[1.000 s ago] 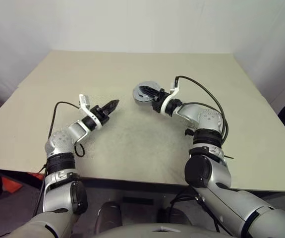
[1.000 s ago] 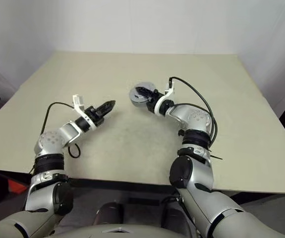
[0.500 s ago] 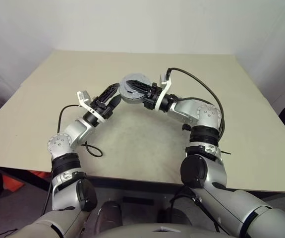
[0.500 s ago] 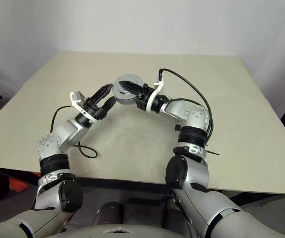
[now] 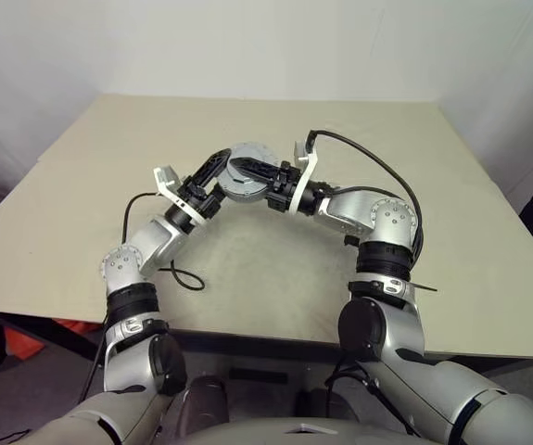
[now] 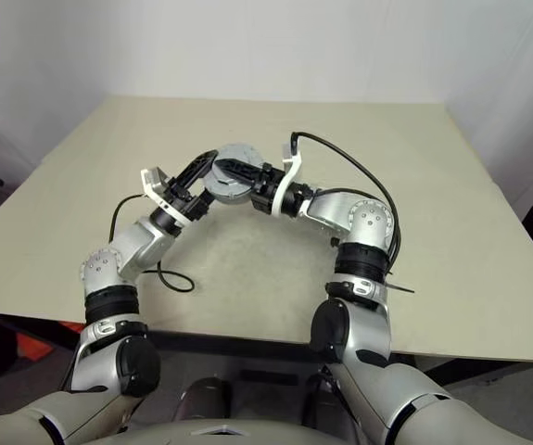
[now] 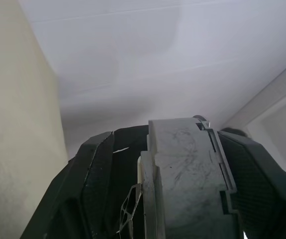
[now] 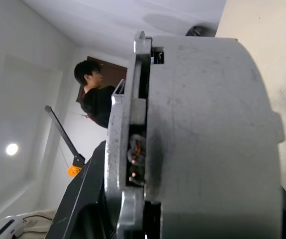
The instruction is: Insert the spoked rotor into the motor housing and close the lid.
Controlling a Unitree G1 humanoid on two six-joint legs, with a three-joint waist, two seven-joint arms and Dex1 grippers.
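motor housing (image 5: 245,171) raised, face tilted toward camera | right claw (image 5: 252,171) pinching it | left claw (image 5: 212,176) spread astride rim

The left tool's (image 7: 182,199) 2 black fingers (image 7: 90,189) stand on either side of the grey motor housing (image 7: 185,169), seen edge-on. The pale counter (image 7: 13,124) and a white wall (image 7: 147,59) lie behind.

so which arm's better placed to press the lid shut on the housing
Left, probably. The right gripper is shut on the motor housing, held above the table, so it's busy. The left gripper stands open around the housing's other side, free to push the lid.
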